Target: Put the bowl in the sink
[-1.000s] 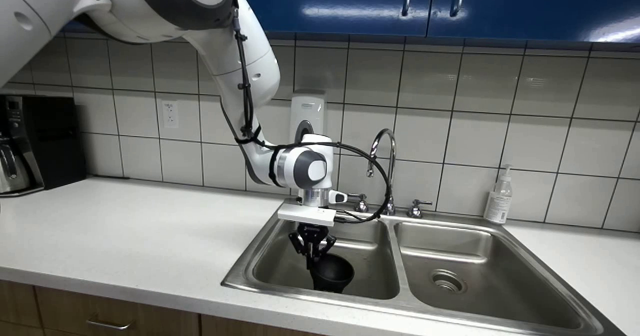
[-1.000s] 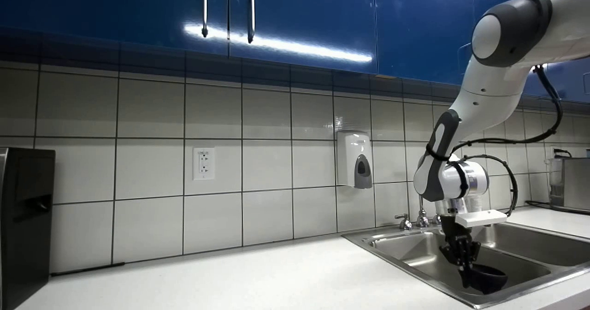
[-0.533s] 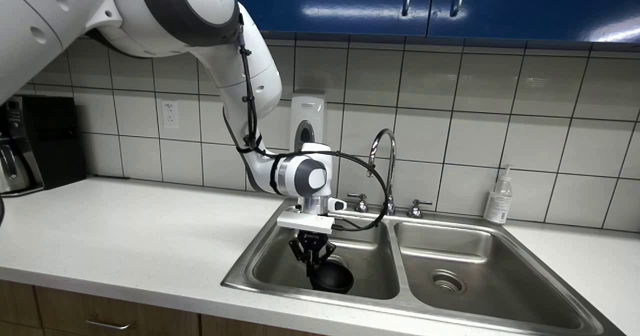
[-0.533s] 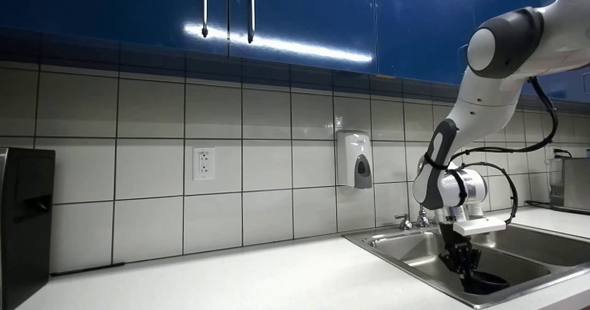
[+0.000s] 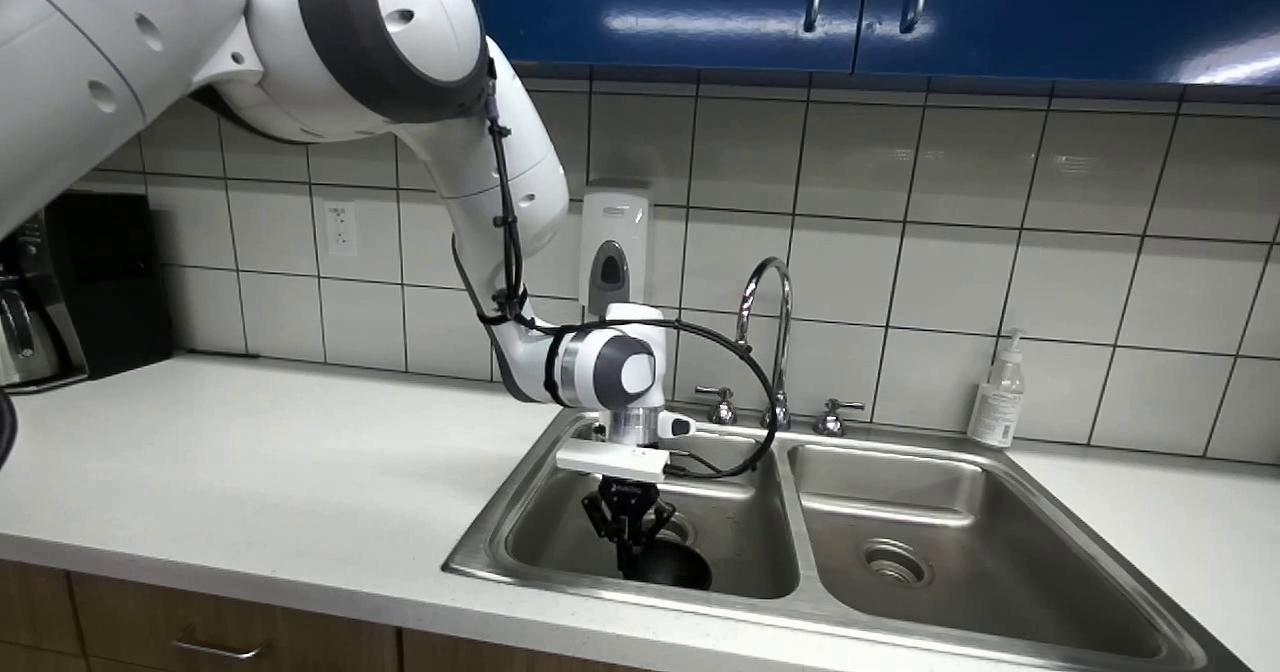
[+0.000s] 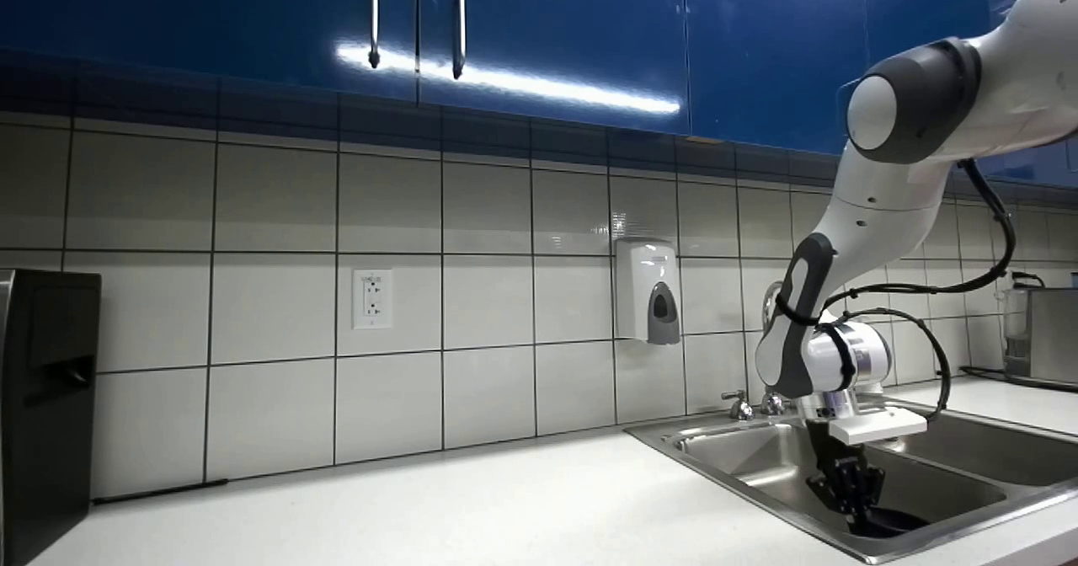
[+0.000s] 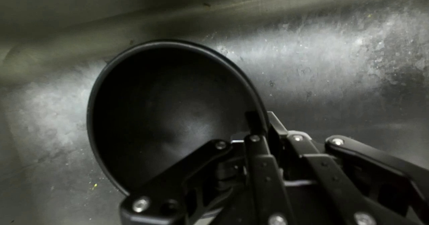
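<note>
The black bowl (image 5: pixel 674 564) is in the basin on the coffee maker's side of the steel sink (image 5: pixel 797 522). My gripper (image 5: pixel 627 552) reaches straight down into that basin. In the wrist view the bowl (image 7: pixel 161 97) is upright and looks empty. My gripper (image 7: pixel 264 121) is shut on its rim, with one finger inside the wall and one outside. In an exterior view the bowl (image 6: pixel 899 519) sits low, partly behind the sink's near rim. I cannot tell whether its base touches the basin floor.
A curved chrome faucet (image 5: pixel 782 342) with two handles stands behind the basins. The second basin with its drain (image 5: pixel 897 562) lies beside. A soap bottle (image 5: pixel 998 397) stands on the back corner. A soap dispenser (image 6: pixel 648 292) hangs on the wall. A coffee maker (image 5: pixel 95 287) stands at the counter's end.
The arm and gripper have moved down, taking the bowl lower into the basin. The bowl's inside no longer shows much in the exterior views. The grip on the rim looks the same.
</note>
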`<state>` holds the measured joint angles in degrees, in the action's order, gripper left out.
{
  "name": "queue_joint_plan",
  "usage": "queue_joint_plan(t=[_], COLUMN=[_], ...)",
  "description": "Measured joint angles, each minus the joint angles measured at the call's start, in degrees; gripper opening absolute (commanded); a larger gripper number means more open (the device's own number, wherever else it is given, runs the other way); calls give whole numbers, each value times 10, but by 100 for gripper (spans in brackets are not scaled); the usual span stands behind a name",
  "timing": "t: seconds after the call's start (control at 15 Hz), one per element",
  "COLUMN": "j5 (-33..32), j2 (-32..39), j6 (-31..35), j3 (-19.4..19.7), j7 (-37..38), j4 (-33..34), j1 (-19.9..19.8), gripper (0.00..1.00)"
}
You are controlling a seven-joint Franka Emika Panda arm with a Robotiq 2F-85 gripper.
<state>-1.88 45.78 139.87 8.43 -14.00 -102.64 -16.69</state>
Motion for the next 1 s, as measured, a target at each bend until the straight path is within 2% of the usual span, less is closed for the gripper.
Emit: queue_joint_plan(t=[0.53, 0.6, 0.67, 1.0], j5=[0, 0, 0, -3], j2=[11, 11, 11, 12], j6=[0, 0, -1, -2], j3=[3, 4, 4, 6], j7=[3, 3, 4, 8], j4=[10, 11, 11, 11], j1=[2, 2, 2, 4], gripper=[2, 33, 35, 71])
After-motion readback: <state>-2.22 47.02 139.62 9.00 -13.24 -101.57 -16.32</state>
